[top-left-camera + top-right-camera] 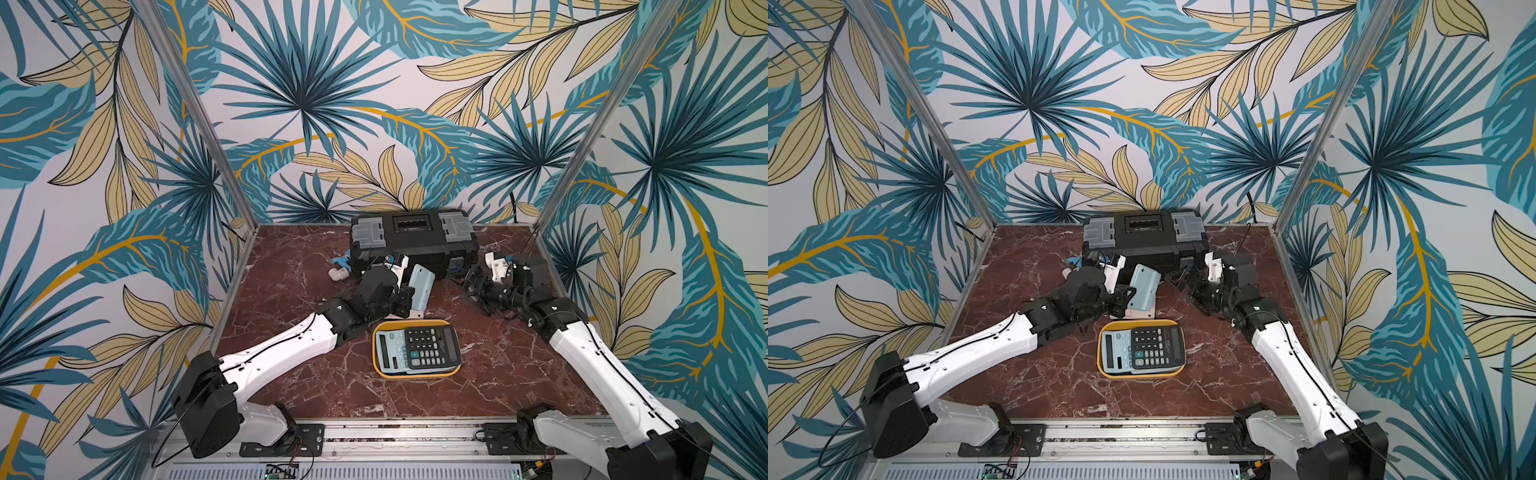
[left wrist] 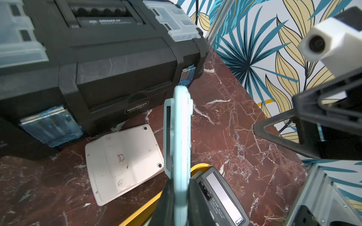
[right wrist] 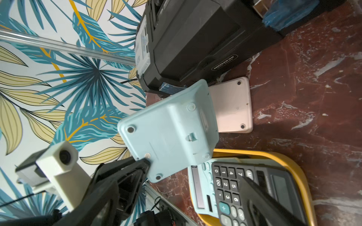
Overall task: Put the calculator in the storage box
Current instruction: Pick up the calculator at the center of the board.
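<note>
— Surface, room?
— Red marble worktop (image 1: 291, 374), leaf-print walls (image 1: 316, 104). Left tool (image 1: 409, 301) clamps a blue calculator (image 1: 422, 286) on edge just beyond the storage box (image 1: 374, 353); right tool (image 1: 471, 286) gapes, empty.
— Wrist extras?
— A pink calculator (image 2: 123, 164) face-down by the toolbox (image 2: 117, 68), nearly hidden from above.

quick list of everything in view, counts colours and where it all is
storage box: 1, yellow-orange, middle of the table
black calculator: 1, black, in the storage box, partly over the lower blue calculator
lower blue calculator: 1, light blue, in the storage box
held blue calculator: 1, light blue, raised on edge behind the storage box
pink calculator: 1, pale pink, face down by the toolbox
toolbox: 1, black, grey lid compartments, back of table
small item: 1, blue and white, beside toolbox, unclear what
table: 1, red-brown marble
left gripper: shut on held blue calculator
right gripper: open, empty
</note>
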You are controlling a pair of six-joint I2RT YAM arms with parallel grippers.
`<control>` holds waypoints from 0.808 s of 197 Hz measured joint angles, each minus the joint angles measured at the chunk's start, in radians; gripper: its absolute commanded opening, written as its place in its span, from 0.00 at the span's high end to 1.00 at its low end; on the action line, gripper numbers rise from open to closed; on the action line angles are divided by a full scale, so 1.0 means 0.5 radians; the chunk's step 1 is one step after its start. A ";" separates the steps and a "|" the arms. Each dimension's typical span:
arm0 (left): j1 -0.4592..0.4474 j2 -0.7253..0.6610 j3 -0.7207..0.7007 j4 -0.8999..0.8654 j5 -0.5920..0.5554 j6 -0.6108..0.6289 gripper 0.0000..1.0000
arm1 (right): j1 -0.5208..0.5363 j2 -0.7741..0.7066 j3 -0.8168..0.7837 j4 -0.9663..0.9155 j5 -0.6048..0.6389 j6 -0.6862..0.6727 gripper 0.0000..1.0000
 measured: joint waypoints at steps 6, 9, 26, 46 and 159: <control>-0.031 -0.004 0.000 -0.005 -0.050 0.035 0.92 | 0.012 -0.008 0.021 -0.013 0.012 0.044 0.00; -0.047 -0.005 0.000 -0.006 -0.072 0.052 0.92 | 0.018 -0.011 0.033 -0.020 0.018 0.070 0.01; -0.137 -0.006 0.000 -0.012 -0.216 0.156 0.92 | 0.053 -0.009 0.109 -0.066 0.058 0.193 0.00; -0.229 -0.006 0.000 -0.011 -0.374 0.266 0.92 | 0.113 0.013 0.208 -0.156 0.119 0.318 0.00; -0.591 0.064 0.000 0.087 -0.909 0.744 0.92 | 0.374 0.283 0.381 -0.400 0.410 0.575 0.19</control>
